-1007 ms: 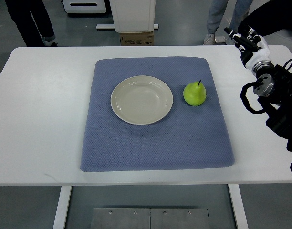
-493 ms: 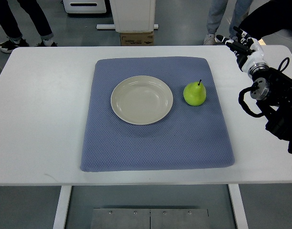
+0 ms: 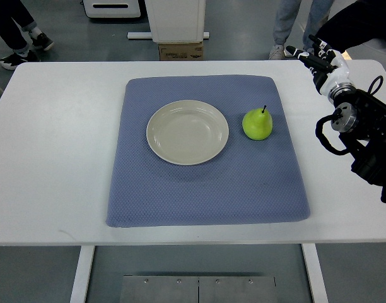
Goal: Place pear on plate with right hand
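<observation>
A blue textured mat [image 3: 205,183] lies across the middle of a white table [image 3: 54,158]. Beyond the table's far edge, a cardboard box [image 3: 180,50] sits on the grey floor under a white cabinet [image 3: 175,19]. A person's legs [image 3: 292,22] stand far right; another person's shoes [image 3: 23,52] show far left.

White table [image 3: 54,158] on grey floor [image 3: 243,44]; white cabinet [image 3: 175,19], cardboard box [image 3: 180,50], bystanders' legs beyond.
</observation>
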You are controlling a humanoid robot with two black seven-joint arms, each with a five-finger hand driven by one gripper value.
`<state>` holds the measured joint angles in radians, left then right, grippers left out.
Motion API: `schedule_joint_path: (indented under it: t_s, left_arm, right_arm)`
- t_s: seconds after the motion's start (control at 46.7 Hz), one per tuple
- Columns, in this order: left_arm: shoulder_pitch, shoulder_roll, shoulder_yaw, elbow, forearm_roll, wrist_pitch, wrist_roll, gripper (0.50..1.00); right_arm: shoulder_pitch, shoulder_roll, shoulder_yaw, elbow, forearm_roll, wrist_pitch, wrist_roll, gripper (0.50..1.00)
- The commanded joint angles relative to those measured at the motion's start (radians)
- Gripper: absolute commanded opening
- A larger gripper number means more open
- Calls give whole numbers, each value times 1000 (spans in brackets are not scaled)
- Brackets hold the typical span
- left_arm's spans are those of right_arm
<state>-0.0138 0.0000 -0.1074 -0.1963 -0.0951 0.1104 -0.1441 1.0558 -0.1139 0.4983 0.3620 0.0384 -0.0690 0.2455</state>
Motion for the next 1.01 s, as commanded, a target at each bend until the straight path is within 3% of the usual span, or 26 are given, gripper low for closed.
schedule_joint_path:
  t_s: [0.0, 0.75, 0.985]
  left_arm:
    - [0, 0, 0, 0, 0, 0, 0, 1000]
    - [0, 0, 0, 0, 0, 0, 0, 1000]
    - [0, 0, 0, 0, 0, 0, 0, 1000]
  right_arm:
    - [0, 0, 0, 0, 0, 0, 0, 1000]
    - [1, -7, 5, -9, 1, -8, 3, 1000]
    - [68, -15, 5, -48, 1, -12, 11, 1000]
